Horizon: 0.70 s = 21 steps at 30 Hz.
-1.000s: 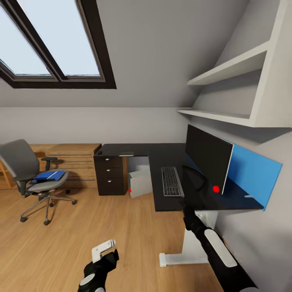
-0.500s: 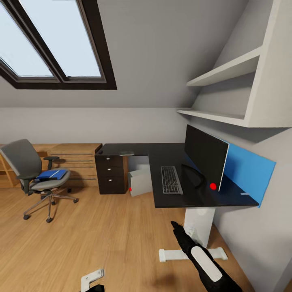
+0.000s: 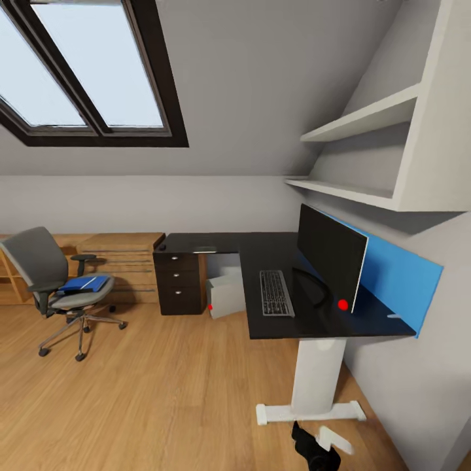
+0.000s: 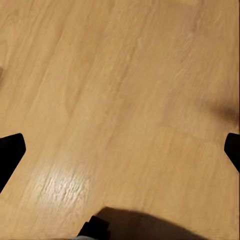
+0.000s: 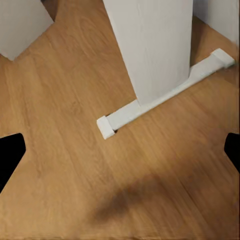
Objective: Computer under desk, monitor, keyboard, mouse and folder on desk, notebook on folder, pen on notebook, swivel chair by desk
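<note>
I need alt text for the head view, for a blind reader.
A black desk holds a monitor and keyboard, with a grey computer beneath. A swivel chair carrying a blue folder stands apart on the wooden floor.

No readable text, label, brand, number or sign is found anywhere in the three views. The keys of the slim black keyboard in its grey frame (image 3: 277, 293) are too small for any lettering to be made out, and the wide black flat screen (image 3: 330, 256) is blank.
</note>
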Motion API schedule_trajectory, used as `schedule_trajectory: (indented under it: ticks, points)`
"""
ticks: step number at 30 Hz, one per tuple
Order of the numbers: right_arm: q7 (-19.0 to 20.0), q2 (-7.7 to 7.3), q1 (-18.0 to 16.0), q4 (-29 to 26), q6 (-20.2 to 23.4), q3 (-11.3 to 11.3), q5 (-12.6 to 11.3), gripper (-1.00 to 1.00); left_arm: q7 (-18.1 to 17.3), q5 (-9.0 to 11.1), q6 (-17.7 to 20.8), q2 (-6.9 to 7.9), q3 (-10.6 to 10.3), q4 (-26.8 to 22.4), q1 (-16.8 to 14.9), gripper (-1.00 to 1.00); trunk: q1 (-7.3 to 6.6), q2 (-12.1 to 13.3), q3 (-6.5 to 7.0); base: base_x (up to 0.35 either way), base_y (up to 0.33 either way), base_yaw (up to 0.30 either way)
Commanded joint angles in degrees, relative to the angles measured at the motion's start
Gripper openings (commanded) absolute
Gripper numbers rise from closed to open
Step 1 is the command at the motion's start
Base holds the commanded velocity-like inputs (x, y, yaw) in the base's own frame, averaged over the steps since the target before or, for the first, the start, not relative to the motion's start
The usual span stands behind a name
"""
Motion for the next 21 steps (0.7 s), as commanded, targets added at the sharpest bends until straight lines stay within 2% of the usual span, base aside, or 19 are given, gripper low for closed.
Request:
schedule_trajectory:
  ticks: [1, 4, 7, 9, 13, 21]
  points:
    - [-0.41, 0.17, -0.06, 2.1, -0.82, 0.57, 0.49, 1.0, -1.53, 0.62, -0.76, -0.11, -0.41, 1.14, -0.08, 1.0, -0.22, 0.36, 0.12, 0.0, 0.0, 0.0]
    - [-0.42, 0.86, -0.06, 4.43, -1.5, 0.71, 1.27, 1.0, -3.67, 0.69, -1.16, -0.43, -0.34, 3.06, -0.08, 1.0, -0.88, 1.57, 0.65, 0.0, 0.0, 0.0]
    - [-0.46, 3.56, -0.06, 6.02, -1.93, 0.76, 2.76, 1.0, -5.11, 0.72, -1.32, -1.28, -0.3, 5.58, -0.08, 1.0, -1.54, 2.77, 1.19, 0.0, 0.0, 0.0]
    - [-0.48, 4.38, -0.06, 6.76, -2.3, 0.8, 3.93, 1.0, -6.11, 0.65, -1.39, -1.86, -0.3, 7.1, -0.08, 1.0, -1.98, 3.57, 1.55, 0.0, 0.0, 0.0]
    - [-0.5, 4.97, -0.06, 7.66, -3.4, 0.95, 5.14, 1.0, -8.2, 0.66, -1.51, -2.25, -0.29, 8.75, -0.01, 1.0, -2.86, 5.18, 2.27, 0.0, 0.0, 0.0]
    - [-0.37, 5.09, -0.06, 8.72, -3.79, 1.21, 5.49, 1.0, -8.83, 0.66, -1.58, -2.34, -0.29, 9.2, 0.01, 1.0, -4.61, 8.39, 3.71, 0.0, 0.0, 0.0]
